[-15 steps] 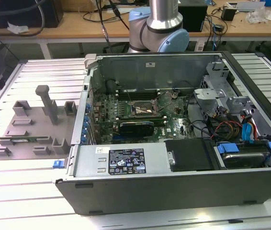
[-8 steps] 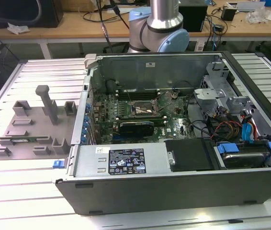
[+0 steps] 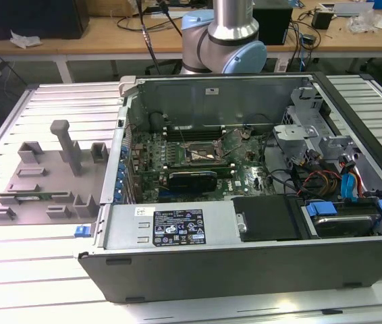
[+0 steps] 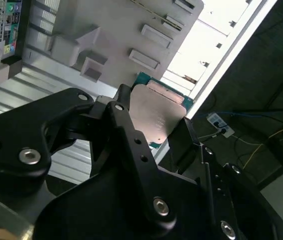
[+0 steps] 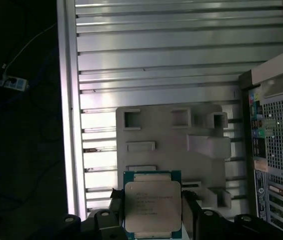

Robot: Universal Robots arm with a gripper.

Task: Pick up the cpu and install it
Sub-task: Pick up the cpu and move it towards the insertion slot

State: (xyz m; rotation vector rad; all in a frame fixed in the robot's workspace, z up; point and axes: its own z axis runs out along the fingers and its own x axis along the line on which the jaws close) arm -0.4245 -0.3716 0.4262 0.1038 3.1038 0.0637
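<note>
The cpu (image 5: 152,207) tight between the jaws; grey fixture tray (image 5: 171,145) beneath

arm (image 3: 223,37): stood at 12 o'clock in exterior view | gripper (image 4: 154,125): jaws clamped on cpu (image 5: 152,206) edges

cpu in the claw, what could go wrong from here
The claw pinches the cpu by two edges only, so it may slip or tilt in transit. The socket sits low inside the open case, near cables; a skewed set-down could jam it.
</note>
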